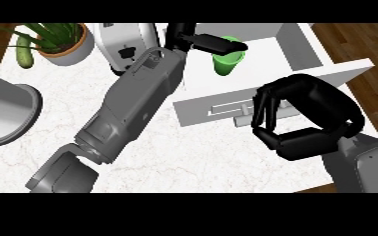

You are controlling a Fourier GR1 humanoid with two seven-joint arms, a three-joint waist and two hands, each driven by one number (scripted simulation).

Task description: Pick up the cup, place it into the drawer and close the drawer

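Now, cup (229, 64): green, upright; inside the open drawer's (295, 45) walls, toward its left side
Left hand (210, 42): above the drawer; fingers extended, nothing in them
Right hand (306, 115): at the drawer's front panel; fingers curled, nothing in them; touching the handle (229, 109) or not, cannot tell
Drawer: white; pulled out
Potted plant (59, 42): well left of the drawer; on the counter (199, 155)
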